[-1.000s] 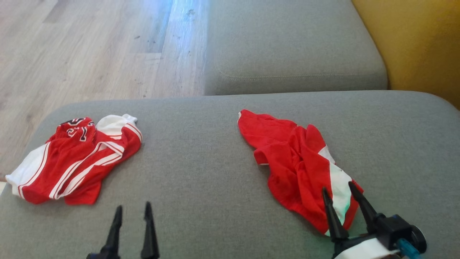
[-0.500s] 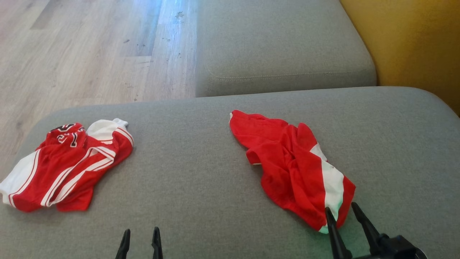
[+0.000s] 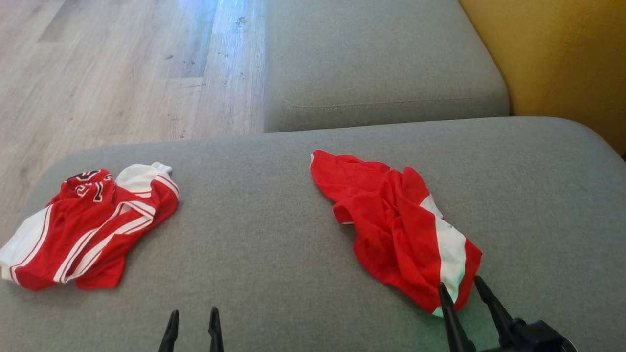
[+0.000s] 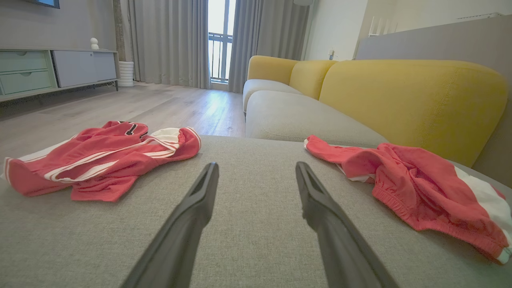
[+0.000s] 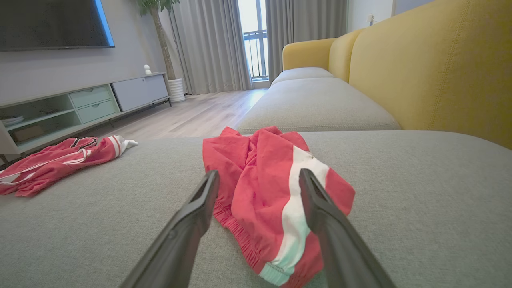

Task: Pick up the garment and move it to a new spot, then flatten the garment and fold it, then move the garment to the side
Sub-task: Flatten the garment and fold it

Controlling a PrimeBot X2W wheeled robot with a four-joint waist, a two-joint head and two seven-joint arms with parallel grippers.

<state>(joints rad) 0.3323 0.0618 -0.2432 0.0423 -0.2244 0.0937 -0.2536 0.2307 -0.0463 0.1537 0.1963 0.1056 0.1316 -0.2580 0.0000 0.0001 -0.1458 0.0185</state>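
A crumpled red garment with a white side stripe lies on the grey sofa cushion, right of centre. My right gripper is open at the garment's near end, its fingers either side of the striped hem and nothing pinched. At the bottom edge my left gripper hangs open over bare cushion, between the two cloth piles. A second garment, red with white stripes and dark lettering, lies bunched at the cushion's left end.
Another grey seat cushion extends beyond, with the yellow sofa back on the right. Wooden floor lies past the cushion's left and far edges. A TV cabinet and curtains stand across the room.
The head camera has tilted, shifting the whole picture. Both grippers now sit lower in view; the right one has drawn back from over the striped cloth to its near hem. The garments lie unchanged.
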